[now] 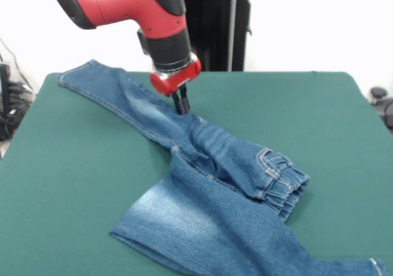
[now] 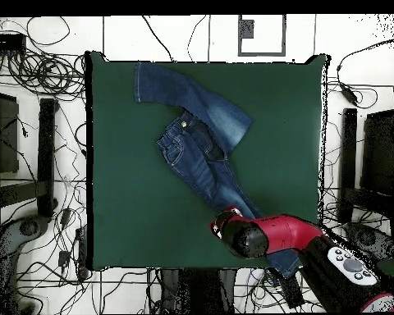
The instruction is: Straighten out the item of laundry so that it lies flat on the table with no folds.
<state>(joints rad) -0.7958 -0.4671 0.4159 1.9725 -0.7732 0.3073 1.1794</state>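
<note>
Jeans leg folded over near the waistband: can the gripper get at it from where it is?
Probably yes. The gripper is down on the other leg of the jeans, and nothing stands between it and the folded leg on the table.

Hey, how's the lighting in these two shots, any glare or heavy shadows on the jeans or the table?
Front view: soft, even light, no glare on the table; only a faint shadow under the jeans' folded edge, and the pincer is slightly blurred. Overhead view: flat light, the floor around the table washed out bright white, the jeans reading darker, with no distinct shadows.
</note>
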